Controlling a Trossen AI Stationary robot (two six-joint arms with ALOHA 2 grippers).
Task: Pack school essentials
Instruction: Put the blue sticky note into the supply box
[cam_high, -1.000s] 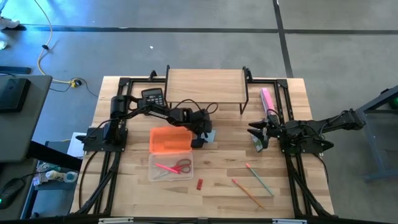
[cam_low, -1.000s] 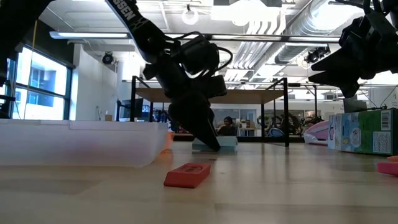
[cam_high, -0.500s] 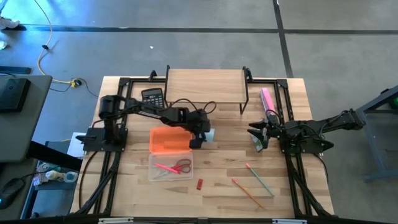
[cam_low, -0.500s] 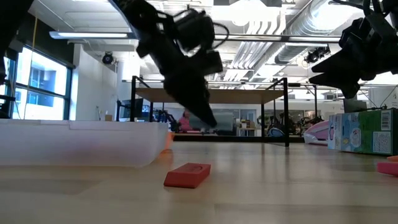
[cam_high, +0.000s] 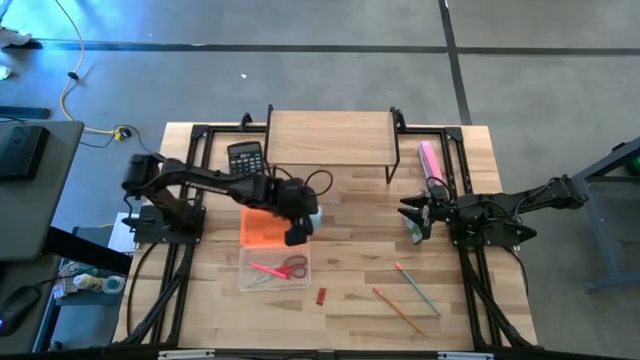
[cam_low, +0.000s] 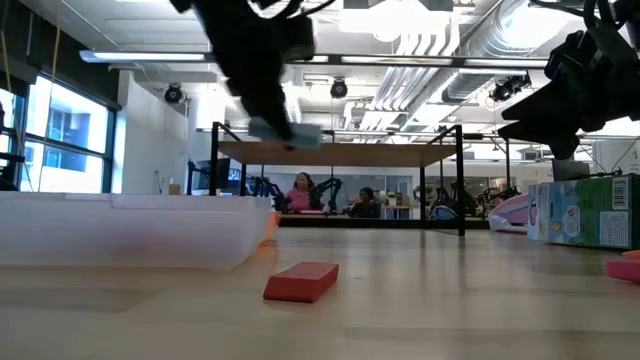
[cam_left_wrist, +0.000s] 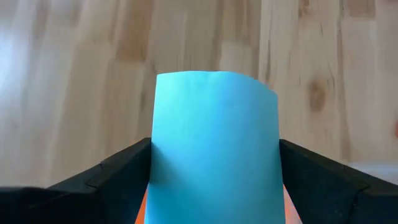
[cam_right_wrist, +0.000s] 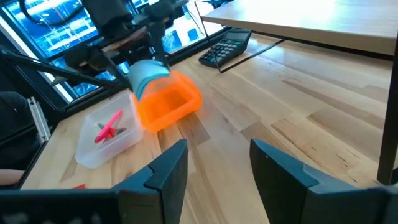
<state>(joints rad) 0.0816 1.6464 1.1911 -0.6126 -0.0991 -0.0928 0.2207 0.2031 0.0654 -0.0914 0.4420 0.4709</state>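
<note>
Above the orange lid (cam_high: 262, 226), left gripper (cam_high: 300, 222) clamps the notepad (cam_left_wrist: 214, 149) — edges hidden.

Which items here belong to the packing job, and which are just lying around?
Job: blue notepad in the left gripper; pencils; red eraser; crayon box; clear bin with scissors.
Lying about: calculator; pink bar; wooden shelf.

Two black jointed arms with looping cables.
</note>
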